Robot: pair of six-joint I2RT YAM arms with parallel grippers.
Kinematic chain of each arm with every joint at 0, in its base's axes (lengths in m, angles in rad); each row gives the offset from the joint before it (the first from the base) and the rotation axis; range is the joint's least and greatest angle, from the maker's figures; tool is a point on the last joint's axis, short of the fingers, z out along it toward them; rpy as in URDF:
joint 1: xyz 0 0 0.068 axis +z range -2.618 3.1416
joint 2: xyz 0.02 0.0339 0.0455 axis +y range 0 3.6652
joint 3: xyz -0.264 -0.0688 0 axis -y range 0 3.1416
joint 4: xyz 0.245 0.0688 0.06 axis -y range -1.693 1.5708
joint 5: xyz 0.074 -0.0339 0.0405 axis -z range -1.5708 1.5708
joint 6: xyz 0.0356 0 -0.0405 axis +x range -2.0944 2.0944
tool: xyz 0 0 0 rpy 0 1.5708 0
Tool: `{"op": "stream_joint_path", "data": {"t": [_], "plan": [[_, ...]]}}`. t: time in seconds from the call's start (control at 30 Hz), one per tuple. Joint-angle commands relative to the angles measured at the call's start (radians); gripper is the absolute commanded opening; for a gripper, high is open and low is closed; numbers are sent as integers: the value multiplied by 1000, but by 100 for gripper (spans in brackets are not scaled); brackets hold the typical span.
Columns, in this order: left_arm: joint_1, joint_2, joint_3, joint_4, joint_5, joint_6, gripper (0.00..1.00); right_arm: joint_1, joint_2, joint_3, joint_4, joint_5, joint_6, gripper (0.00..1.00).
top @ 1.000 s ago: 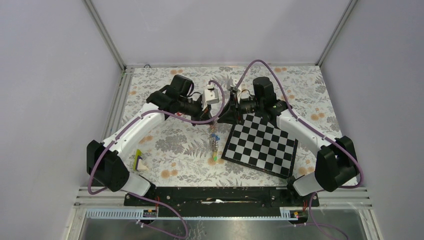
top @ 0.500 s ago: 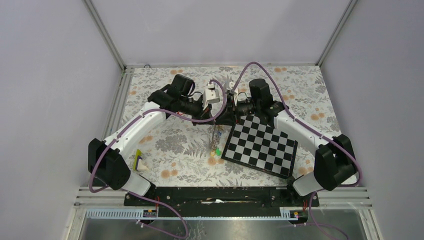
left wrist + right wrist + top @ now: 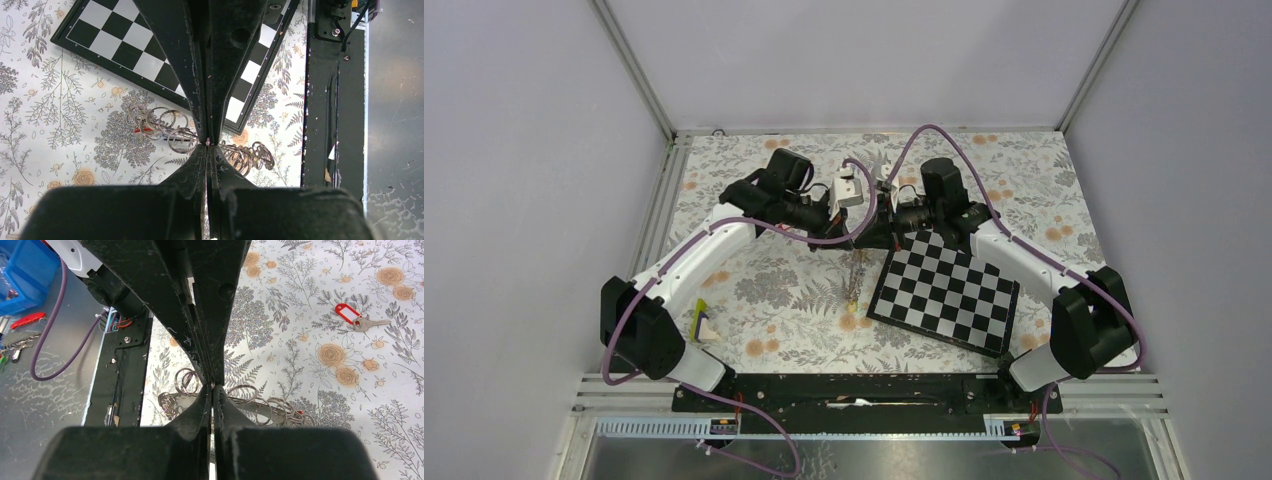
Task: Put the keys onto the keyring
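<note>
Both wrists are close to each other, and the dangling string of rings [image 3: 854, 275] still hangs long; a yellowish tag shows at its bottom.

Left gripper [image 3: 207, 142] is pinched right down, no gap at the tips. Right gripper [image 3: 212, 385] is the same. The silver loops spill out either side of both pinches, so I judge both are gripping that string, hanging above the cloth [image 3: 764, 290] just left of the chessboard [image 3: 944, 288]. A big dark ring I can't make out anywhere, only these small linked ones. There's a red sliver among them on the left wrist camera, too small to call.

One red-tagged key [image 3: 348, 313] lies flat on the cloth, apart from the bunch; only the right wrist camera shows it clearly.

Handling: that string looks light, floppy and slick. It'll swing and slide through the tips, so I'd hold a single wire loop, not the clump. The loose key looks thin and hard to get under, so I'd go for the plastic tag.

Room: the board's edge sits close on the right and could snag a loop. Open cloth lies to the left, with the rail [image 3: 854, 388] at the near edge.
</note>
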Motion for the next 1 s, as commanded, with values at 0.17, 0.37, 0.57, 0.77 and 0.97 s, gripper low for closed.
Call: {"op": "stream_joint_path", "data": {"t": [0.17,0.37,0.57,0.77,0.97], "plan": [[129,-43,-21,214,275,-87,16,-30,-30,24,93,-55,156,0],[168,-131,-225,653,386,-347,36,-48,-45,-20,340,-112,398,0],[167,-133,-289,810,392,-475,40,-62,-35,-81,599,-138,613,0],[167,-129,-315,881,397,-521,35,-64,-27,-106,695,-140,684,0],[167,-131,-325,880,412,-521,31,-77,-25,-115,725,-132,707,0]]}}
